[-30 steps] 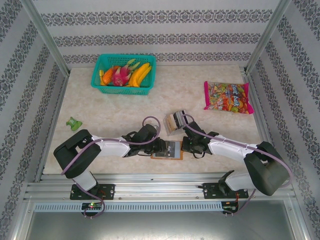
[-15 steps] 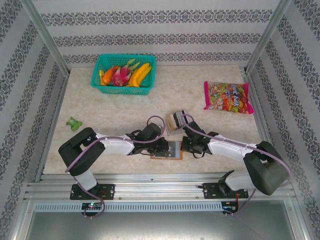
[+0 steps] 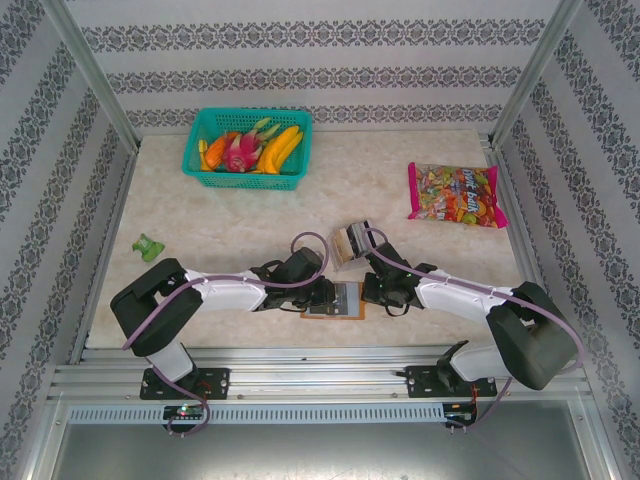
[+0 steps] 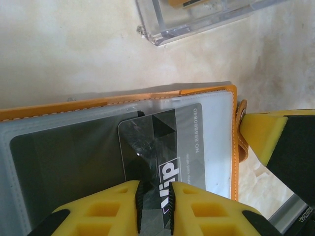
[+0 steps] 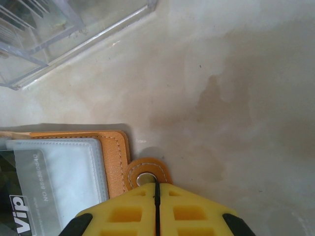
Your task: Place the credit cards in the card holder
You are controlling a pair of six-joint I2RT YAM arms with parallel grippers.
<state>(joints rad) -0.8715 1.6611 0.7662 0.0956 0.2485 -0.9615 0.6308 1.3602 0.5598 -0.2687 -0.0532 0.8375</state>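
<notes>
The orange-brown card holder (image 3: 318,313) lies open near the table's front edge, its clear inner slots up (image 4: 98,104) (image 5: 114,147). A dark credit card (image 4: 157,137) printed "Vip" lies partly inside a clear slot. My left gripper (image 4: 156,189) (image 3: 325,292) has its tips on this card's near end, the jaws slightly apart with the card's face showing in the gap. My right gripper (image 5: 156,184) (image 3: 372,290) is shut, its tips pressed on the holder's snap tab (image 5: 147,172) at the right edge.
A clear plastic box (image 3: 350,243) (image 4: 197,19) (image 5: 44,39) with more cards stands just behind the holder. A teal fruit basket (image 3: 248,148) is at the back left, a candy bag (image 3: 455,193) at the right, and a small green object (image 3: 148,246) at the left.
The left arm has shifted slightly back and forth at the holder's left edge. The right arm and the holder have stayed still.
</notes>
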